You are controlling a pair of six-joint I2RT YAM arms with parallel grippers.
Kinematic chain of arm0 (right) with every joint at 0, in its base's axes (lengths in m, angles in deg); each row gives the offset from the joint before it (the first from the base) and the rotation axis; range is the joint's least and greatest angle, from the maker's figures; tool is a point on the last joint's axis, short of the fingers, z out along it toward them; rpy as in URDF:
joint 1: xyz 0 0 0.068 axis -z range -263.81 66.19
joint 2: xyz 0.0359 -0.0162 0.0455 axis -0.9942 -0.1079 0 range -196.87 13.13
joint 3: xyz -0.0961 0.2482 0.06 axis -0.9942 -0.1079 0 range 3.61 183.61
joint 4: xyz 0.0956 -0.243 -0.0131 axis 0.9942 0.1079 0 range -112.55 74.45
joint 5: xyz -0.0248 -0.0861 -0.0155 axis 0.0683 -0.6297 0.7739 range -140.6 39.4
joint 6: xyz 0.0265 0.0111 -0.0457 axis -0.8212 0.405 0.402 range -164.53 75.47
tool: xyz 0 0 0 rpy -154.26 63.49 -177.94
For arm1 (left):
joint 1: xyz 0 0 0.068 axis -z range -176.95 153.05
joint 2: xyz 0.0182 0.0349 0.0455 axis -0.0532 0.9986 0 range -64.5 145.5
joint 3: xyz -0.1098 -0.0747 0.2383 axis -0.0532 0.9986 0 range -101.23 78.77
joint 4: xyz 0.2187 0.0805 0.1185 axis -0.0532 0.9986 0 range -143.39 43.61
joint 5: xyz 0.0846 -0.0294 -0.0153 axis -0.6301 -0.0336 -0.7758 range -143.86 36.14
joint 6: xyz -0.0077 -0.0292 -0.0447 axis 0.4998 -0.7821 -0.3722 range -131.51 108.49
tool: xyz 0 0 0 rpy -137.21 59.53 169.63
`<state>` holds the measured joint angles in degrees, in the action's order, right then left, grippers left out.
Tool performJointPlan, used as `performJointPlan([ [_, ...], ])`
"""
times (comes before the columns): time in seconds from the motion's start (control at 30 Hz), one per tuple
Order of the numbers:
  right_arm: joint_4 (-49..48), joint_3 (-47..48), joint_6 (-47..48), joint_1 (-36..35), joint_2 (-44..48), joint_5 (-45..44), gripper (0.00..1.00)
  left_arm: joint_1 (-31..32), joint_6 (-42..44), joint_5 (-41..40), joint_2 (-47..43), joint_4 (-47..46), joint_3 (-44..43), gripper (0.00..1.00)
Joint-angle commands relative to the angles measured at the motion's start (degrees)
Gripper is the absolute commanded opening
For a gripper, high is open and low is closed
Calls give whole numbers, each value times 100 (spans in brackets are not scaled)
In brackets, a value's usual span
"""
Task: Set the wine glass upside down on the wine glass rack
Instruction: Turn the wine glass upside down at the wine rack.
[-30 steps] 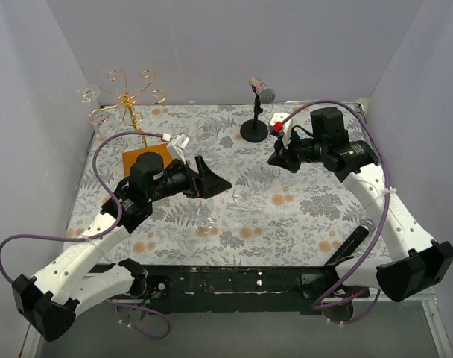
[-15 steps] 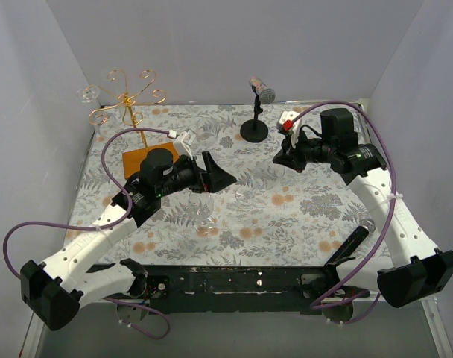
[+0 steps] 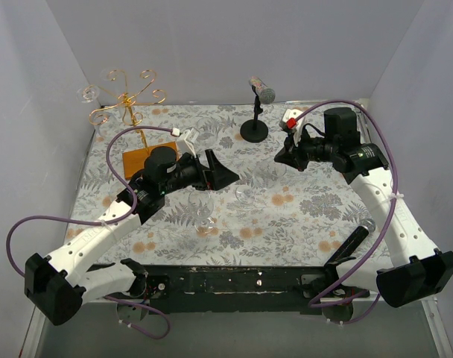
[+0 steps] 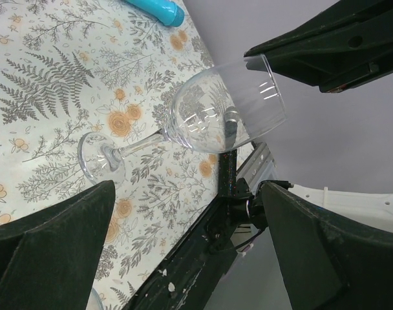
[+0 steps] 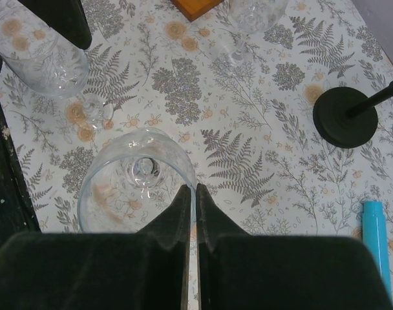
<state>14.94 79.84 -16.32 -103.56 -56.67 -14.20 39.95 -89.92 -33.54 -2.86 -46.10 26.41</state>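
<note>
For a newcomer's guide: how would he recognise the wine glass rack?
At the far left corner of the floral table stands the wine glass rack, on an orange-brown wooden base. Unlike the black microphone stand, it is thin gold wire with curled arms.

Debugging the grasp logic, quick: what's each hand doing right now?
Left hand: open, holding nothing; a wine glass hangs in the air ahead of it.
Right hand: shut, tips at that glass's rim, holding it.
</note>
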Motion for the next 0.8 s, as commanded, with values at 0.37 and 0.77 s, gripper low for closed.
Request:
performJointPlan([
  [0.37,-357,358,-158,68,125,403,1,19,-78,113,119,-561,112,98],
  [0.77,-278,656,-175,68,-51,508,1,27,-183,183,357,-984,235,98],
])
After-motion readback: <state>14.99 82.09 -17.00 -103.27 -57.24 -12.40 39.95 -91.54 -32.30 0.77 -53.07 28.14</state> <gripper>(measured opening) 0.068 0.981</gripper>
